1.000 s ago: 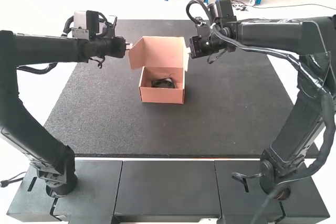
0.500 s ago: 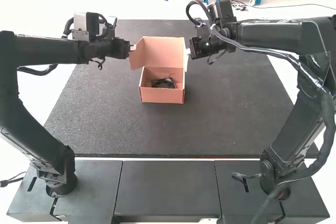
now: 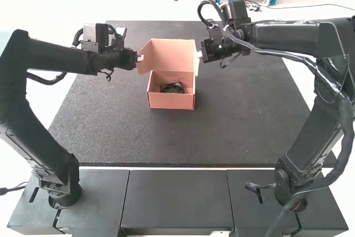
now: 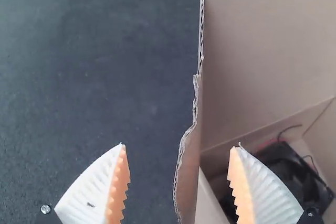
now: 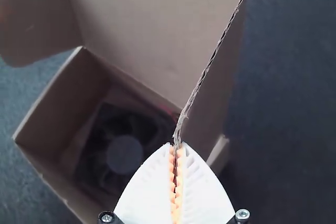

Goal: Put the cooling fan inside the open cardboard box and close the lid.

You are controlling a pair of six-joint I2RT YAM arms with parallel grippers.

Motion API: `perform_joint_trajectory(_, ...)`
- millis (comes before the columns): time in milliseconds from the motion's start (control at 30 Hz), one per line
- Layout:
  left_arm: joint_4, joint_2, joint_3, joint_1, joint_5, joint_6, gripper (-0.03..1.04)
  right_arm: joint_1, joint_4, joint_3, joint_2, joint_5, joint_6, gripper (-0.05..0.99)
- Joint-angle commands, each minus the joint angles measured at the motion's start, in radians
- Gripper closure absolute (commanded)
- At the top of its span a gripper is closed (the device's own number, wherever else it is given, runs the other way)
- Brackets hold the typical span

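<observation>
**Fan is in; you're on the lid-closing step.**
On the bench (image 3: 111,126), the cardboard box (image 3: 171,98) sits near centre, its lid (image 3: 169,54) upright on the 12 o'clock side and the cooling fan (image 5: 123,153) flat on the box floor. Your right gripper (image 5: 176,148) is pinching the lid's 3 o'clock edge. Your left gripper (image 4: 180,148) is spread, straddling the 9 o'clock edge. Next, I'd judge, close the left, then swing both toward 6 o'clock and down together. No print is readable on the cardboard.
</observation>
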Motion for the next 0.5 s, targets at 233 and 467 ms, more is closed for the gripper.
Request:
perform_joint_trajectory(233,0.034,0.001,0.016,-0.006,0.006,0.007,0.99,-0.011,-0.009,-0.003,0.008,-0.032,-0.023,0.95)
perform_joint_trajectory(467,0.012,-0.017,0.043,-0.008,0.011,0.004,0.99,-0.011,-0.009,-0.001,0.008,-0.034,-0.020,0.95)
